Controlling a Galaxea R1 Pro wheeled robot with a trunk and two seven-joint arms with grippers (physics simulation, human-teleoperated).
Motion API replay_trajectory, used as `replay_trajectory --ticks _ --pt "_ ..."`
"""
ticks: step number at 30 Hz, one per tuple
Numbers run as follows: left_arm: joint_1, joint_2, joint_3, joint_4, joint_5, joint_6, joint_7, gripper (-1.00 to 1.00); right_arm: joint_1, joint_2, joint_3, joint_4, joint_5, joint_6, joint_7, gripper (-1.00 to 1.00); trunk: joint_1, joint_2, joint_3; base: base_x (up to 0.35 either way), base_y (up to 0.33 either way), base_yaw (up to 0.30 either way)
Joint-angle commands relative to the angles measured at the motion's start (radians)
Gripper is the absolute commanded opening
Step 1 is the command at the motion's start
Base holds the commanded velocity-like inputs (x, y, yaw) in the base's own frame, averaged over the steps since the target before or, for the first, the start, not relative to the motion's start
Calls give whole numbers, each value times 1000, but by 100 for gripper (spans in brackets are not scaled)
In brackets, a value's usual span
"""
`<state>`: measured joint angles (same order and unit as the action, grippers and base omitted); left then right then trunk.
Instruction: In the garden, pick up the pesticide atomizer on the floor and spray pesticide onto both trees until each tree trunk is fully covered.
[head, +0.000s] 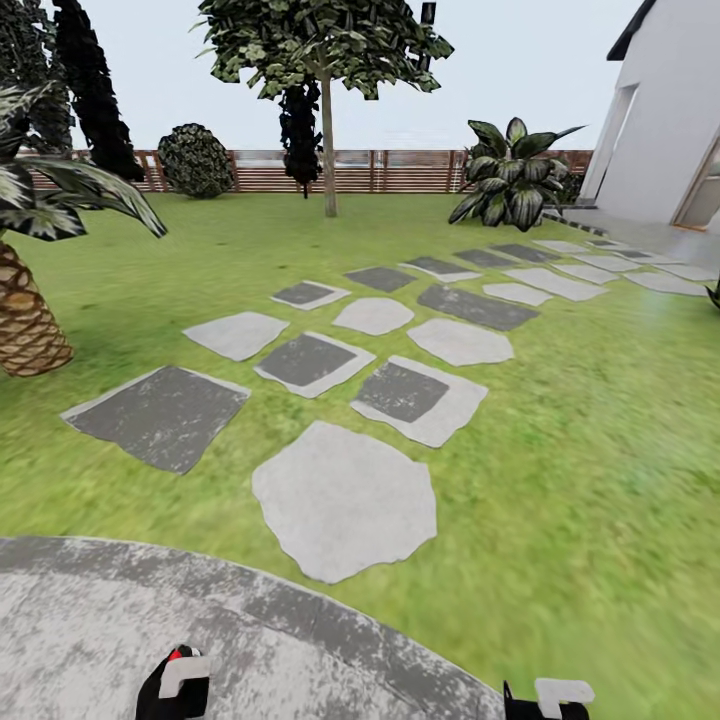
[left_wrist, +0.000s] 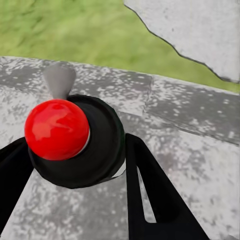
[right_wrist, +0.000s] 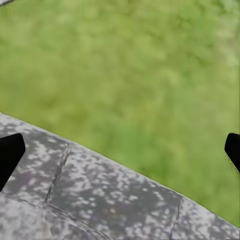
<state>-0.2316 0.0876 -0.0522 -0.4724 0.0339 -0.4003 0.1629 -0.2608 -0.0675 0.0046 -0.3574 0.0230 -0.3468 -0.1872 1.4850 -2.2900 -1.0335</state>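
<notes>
Grey concrete floor (head: 90, 620) edges the lawn as the left hand (left_wrist: 75, 165) grips the pesticide atomizer (left_wrist: 75, 142), right hand (right_wrist: 120, 150) open; carry it level toward the far tree (head: 327, 150)

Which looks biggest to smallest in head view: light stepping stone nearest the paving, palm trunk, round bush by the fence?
1. Stepping stone, clearly largest.
2. Palm trunk.
3. Round bush.
Apparent size only: the bush stands far back at the fence, so true sizes are unsure.

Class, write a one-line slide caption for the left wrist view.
Left gripper holding the red-topped pesticide atomizer above the grey concrete floor, lawn beyond.
</notes>
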Motion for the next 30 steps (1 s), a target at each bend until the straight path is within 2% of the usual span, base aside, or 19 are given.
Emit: replay_trajectory --ticks 1,15,17,19,30 --pt "0 0 0 0 0 0 0 -100 0 0 0 0 0 0 0 100 0 0 0 342 0 0" --pt "0 0 0 1 0 0 0 -100 0 3 1 1 -2 1 1 100 0 0 0 342 0 0" --pt "0 0 0 1 0 0 0 -100 0 9 1 1 -2 1 1 100 0 0 0 342 0 0" --pt "0 0 0 1 0 -1 0 -100 0 31 2 14 0 1 0 100 0 0 0 342 0 0" --pt "0 0 0 3 0 -1 0 -100 0 70 2 117 -2 0 1 100 0 0 0 342 0 0"
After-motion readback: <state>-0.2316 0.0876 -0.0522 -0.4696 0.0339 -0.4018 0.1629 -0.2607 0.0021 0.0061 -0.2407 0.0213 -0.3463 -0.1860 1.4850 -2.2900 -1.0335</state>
